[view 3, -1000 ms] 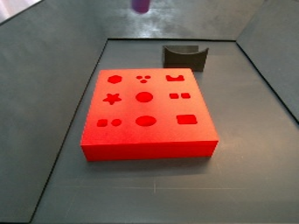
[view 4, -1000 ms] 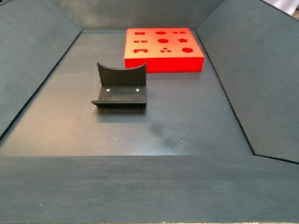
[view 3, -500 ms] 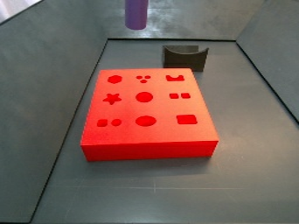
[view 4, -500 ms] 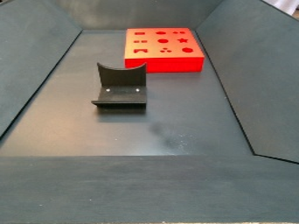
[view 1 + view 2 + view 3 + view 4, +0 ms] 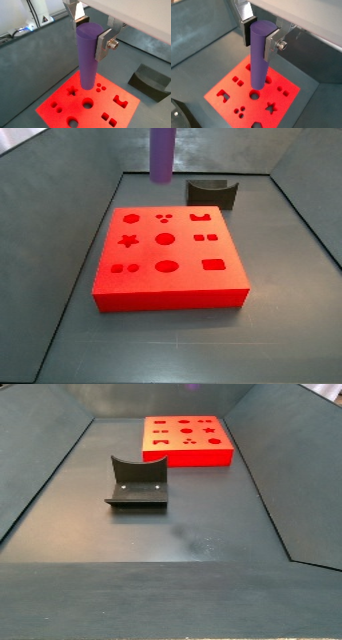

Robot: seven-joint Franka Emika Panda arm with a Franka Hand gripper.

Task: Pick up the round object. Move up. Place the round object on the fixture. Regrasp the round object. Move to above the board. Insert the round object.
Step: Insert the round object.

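My gripper [image 5: 89,36] is shut on the round object, a long purple cylinder [image 5: 87,60], and holds it upright by its upper end, high above the red board [image 5: 63,109]. It shows the same way in a wrist view [image 5: 258,55], where its lower end hangs over the board [image 5: 238,92] near a round hole [image 5: 254,94]. In a side view the peg [image 5: 162,155] hangs down from the top edge, above the board's far end [image 5: 167,253]; the gripper is out of frame there. The fixture [image 5: 213,193] stands empty behind the board, and also shows in a side view [image 5: 138,484].
Grey sloping walls [image 5: 54,188] enclose the floor on all sides. The board [image 5: 186,441] lies near one end of the bin, the fixture between it and the open floor [image 5: 174,534].
The purple cylinder has come down: a second ago only its tip showed at the top edge of the side view; now much more of its length hangs in frame.
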